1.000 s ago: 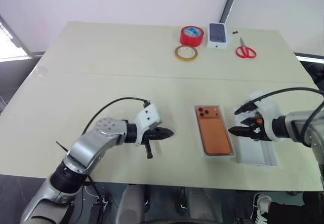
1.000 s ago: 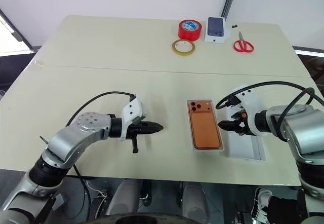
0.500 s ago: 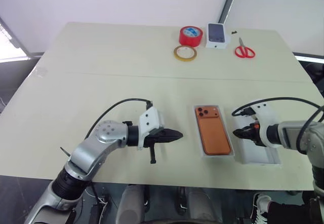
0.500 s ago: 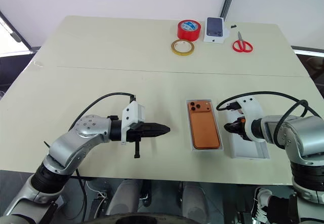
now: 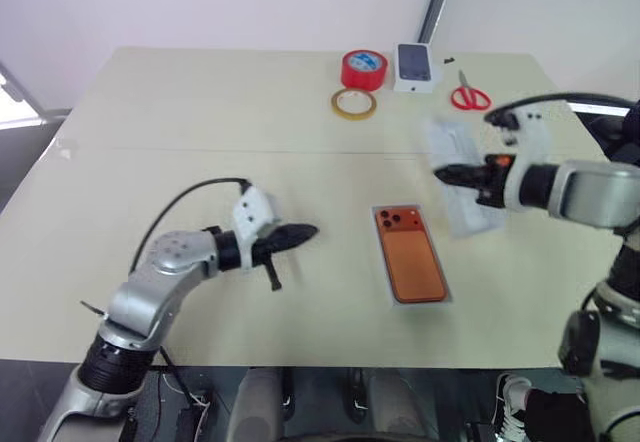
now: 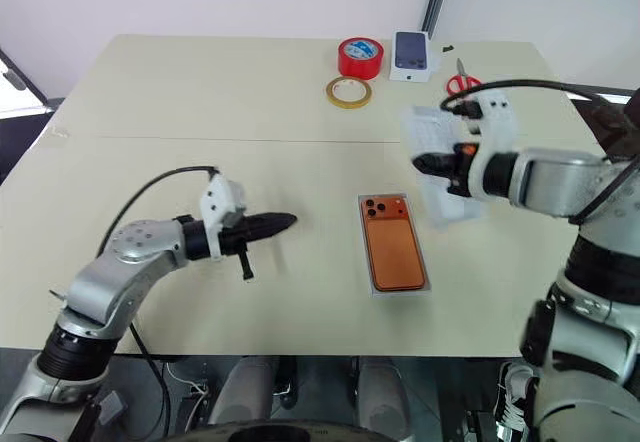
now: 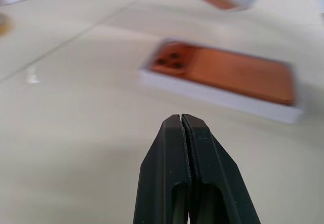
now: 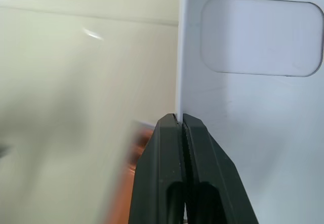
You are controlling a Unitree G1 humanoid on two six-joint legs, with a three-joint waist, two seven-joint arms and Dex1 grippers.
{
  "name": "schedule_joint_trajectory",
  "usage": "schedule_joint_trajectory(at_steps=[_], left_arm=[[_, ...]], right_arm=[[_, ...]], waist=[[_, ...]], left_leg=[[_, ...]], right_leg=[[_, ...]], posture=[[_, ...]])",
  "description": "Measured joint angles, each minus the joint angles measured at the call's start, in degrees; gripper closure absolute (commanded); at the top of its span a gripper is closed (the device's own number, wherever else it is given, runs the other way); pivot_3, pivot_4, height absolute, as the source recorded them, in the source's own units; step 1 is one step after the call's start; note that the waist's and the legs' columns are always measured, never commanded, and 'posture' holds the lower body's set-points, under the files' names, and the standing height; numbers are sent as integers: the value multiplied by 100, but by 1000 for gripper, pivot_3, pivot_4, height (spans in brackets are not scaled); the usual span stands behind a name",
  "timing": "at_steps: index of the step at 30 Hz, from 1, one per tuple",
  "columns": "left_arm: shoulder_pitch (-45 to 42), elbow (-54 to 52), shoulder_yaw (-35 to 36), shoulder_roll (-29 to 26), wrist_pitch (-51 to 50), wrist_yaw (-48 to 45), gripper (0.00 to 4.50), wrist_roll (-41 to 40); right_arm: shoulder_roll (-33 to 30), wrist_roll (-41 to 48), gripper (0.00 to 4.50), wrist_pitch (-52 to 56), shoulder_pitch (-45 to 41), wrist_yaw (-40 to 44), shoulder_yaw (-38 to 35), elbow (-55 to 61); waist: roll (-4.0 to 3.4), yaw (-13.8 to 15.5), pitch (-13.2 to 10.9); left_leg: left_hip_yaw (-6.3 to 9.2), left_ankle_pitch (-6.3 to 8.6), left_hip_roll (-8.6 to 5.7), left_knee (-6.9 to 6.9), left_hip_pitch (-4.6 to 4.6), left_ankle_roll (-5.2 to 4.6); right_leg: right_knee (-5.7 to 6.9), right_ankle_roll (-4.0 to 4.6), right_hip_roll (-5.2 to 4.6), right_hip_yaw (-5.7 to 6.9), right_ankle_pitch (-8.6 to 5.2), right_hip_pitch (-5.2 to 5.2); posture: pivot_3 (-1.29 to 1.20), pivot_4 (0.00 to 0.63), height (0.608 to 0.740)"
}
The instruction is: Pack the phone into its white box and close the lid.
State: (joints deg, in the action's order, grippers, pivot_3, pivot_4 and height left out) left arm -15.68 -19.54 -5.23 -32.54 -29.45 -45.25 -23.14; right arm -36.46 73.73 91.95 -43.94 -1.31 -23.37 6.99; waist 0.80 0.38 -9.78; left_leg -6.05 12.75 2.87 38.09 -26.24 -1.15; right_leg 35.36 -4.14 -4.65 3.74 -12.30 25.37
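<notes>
Table (image 5: pixel 200 112); right claw (image 5: pixel 445 174) now raised, clamping white box lid aloft

My two head eyes are looking forward and down over the table (image 5: pixel 200 142), sharing the whole tabletop. My left wrist camera is sitting low and close, facing the phone (image 7: pixel 228 74). My right wrist camera is pressing near the white box lid.
</notes>
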Motion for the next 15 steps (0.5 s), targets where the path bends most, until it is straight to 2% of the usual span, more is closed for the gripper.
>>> schedule_joint_trajectory(at_steps=[3, 5, 7, 11, 14, 15], left_arm=[[-22, 260, 225, -72, 131, 145, 4451, 120], [-29, 407, 322, -107, 178, 190, 4451, 187], [-78, 487, 313, -96, 268, 193, 4451, 284], [-181, 487, 162, 8, 356, 191, 4451, 405], [-258, 458, -167, 247, 350, 177, 4451, 465], [-260, 444, -280, 309, 343, 175, 4451, 488]], right_arm=[[17, 2537, 4490, -1074, 277, -1534, 823, -29], [367, 3414, 4490, -1804, 584, -2190, 1283, 251], [1043, 3687, 4490, -2382, 960, -2678, 1629, 594], [1808, 3776, 4490, -3126, 1768, -3542, 1984, 1146], [1555, 3806, 4490, -3274, 2331, -3742, 2207, 1383], [1414, 3827, 4216, -3270, 2376, -3729, 2174, 1379]], waist=[[1, 22, 0], [0, 14, 0], [0, 15, 0], [0, 44, 2], [0, 24, 2], [0, 18, 2]], left_leg=[[-3, 0, 4, -1, 0, 0], [-7, 0, 4, -1, 0, 0], [-8, 0, 5, 3, -2, 0], [-6, 0, 2, 4, -5, 0], [-15, 0, -9, 8, -5, -1], [-18, 1, -11, 8, -2, -3]], right_leg=[[-1, -14, -4, 1, 8, -3], [-4, -17, -7, -2, 9, -6], [-2, -19, -9, -4, 11, -4], [-4, -20, -16, -4, 10, -8], [-9, -12, -31, -6, 7, -9], [-9, -2, -33, -8, 1, -10]], posture=[[0, 150, 740], [0, 150, 740], [0, 150, 740], [0, 150, 740], [0, 150, 740], [0, 150, 740]])
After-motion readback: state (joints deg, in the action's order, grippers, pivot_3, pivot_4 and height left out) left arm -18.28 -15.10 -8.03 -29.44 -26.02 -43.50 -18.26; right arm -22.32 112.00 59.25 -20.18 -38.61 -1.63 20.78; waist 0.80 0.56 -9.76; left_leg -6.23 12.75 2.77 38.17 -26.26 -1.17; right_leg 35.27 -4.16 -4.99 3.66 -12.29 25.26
